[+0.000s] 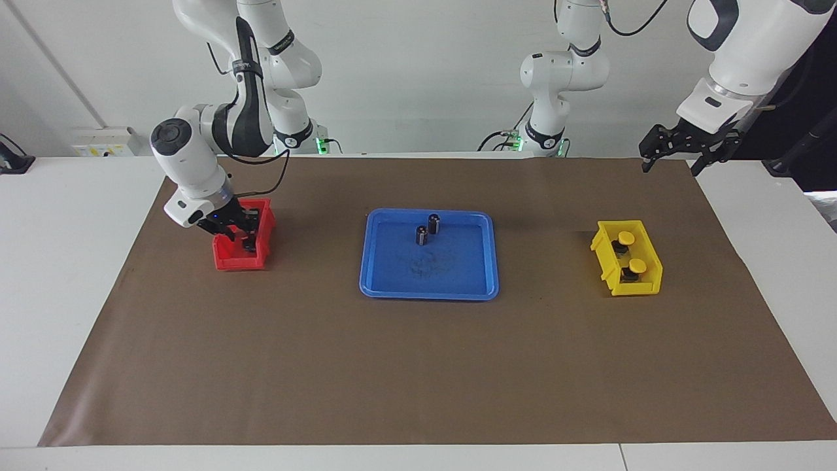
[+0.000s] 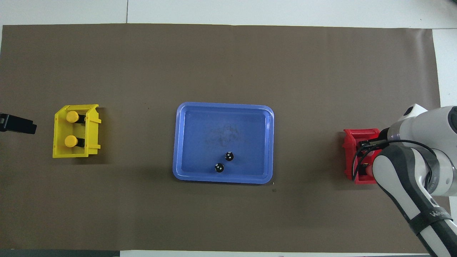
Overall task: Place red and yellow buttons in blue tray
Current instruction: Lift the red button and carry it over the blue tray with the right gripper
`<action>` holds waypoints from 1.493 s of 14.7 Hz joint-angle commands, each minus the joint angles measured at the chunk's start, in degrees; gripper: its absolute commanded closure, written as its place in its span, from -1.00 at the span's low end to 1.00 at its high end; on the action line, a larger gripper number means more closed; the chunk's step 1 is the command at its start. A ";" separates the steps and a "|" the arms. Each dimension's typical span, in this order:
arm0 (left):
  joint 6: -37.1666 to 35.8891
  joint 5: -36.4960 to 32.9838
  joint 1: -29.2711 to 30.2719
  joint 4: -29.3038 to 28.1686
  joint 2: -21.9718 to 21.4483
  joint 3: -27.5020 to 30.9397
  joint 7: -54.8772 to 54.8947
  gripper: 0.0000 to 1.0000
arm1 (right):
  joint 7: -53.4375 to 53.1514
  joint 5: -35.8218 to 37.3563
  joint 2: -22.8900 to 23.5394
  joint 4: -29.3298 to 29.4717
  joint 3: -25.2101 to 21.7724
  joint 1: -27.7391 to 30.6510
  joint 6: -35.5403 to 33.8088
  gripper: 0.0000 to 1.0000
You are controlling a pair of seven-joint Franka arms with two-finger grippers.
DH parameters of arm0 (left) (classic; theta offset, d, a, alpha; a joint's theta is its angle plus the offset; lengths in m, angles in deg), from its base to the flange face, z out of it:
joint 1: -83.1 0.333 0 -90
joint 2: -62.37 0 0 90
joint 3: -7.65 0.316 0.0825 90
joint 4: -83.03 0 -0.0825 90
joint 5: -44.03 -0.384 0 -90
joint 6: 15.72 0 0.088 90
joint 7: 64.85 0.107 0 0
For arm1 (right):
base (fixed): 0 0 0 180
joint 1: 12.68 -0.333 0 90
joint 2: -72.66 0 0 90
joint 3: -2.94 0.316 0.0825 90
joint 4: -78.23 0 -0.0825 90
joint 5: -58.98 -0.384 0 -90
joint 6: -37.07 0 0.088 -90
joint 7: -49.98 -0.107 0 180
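The red buttons are hidden beneath the right gripper point(image 1: 243, 237), which reaches down into the red bin point(image 1: 261, 261); whether its fingers grip anything, I cannot tell. It should lift straight up, clearing the bin wall, then carry toward the blue tray point(image 1: 379, 275), setting down clear of the two dark cylinders point(image 1: 427, 230). The yellow buttons point(image 1: 631, 253) sit in the yellow bin point(image 1: 647, 282), below the left gripper point(image 1: 673, 157), which waits open.

One camera sits high across the table, facing the two robot arms. The other looks steeply down from above the robots' end. Both stand well back and share the brown mat point(image 1: 418, 366), blue tray point(image 1: 386, 275), and both bins, turned half around.
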 commanded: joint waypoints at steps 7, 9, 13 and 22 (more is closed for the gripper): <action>1.62 0.31 0.52 -2.29 -1.91 0.08 -0.31 -1.00 | 3.64 0.73 2.66 14.91 0.40 0.37 -15.67 0.60; 1.89 0.31 0.52 -2.29 -1.91 0.08 -0.31 -1.00 | 3.56 2.05 3.89 21.76 0.57 0.20 -22.25 0.60; 2.59 0.31 0.52 -2.55 -1.82 0.08 -0.40 -1.00 | -1.43 -0.57 10.83 40.21 1.01 -5.50 -33.88 0.59; 10.04 0.31 1.75 -8.95 -1.99 0.25 -0.48 -1.00 | -38.60 -6.03 26.63 53.15 1.01 -29.48 -24.23 0.69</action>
